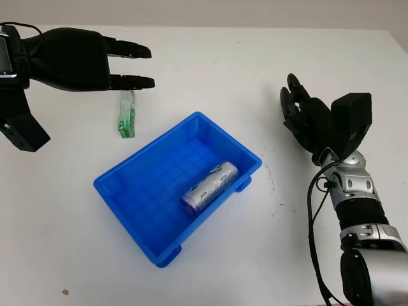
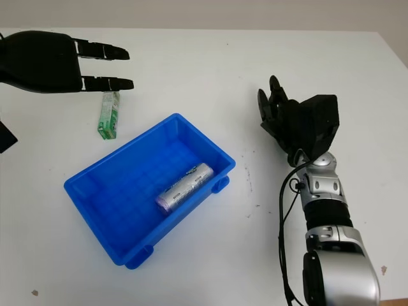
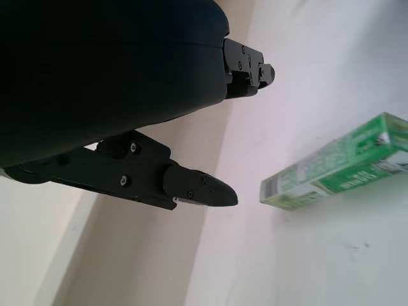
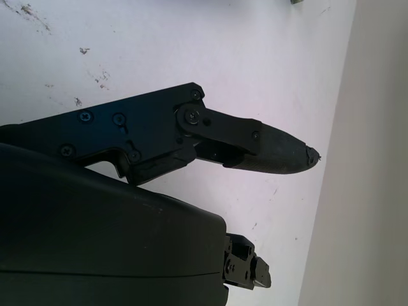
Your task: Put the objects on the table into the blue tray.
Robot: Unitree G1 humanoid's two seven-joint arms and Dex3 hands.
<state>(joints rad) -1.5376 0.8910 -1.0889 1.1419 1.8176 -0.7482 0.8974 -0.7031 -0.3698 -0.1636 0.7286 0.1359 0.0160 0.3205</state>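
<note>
- So the blue tray sits roughly mid-table, turned at an angle, and it already has 1 thing in it: a silver tube lying on its side by the near right wall.
- What's left out is 1 green box, lying flat on the white table just beyond the tray's far left corner, close to it but not touching.
- The left hand is hovering right over the far end of that box, holding nothing. In the left wrist view its fingers are stretched out straight with a wide gap between them, and the box lies on the table past the fingertips, no contact yet.
- My read: this is the reach for the second item, before the grab. Next it looks like the hand needs to drop down, straddle the box and close. The box is about as thick as it is wide but lies flat, so getting a finger under it might be fiddly.
- The right hand is parked off to the right of the tray, above the table, holding nothing, with its fingers straight, not curled.
- Surface is plain white with a few dark specks and scuffs near the tray and at the near left corner. The table's far edge meets a pale wall.
</note>
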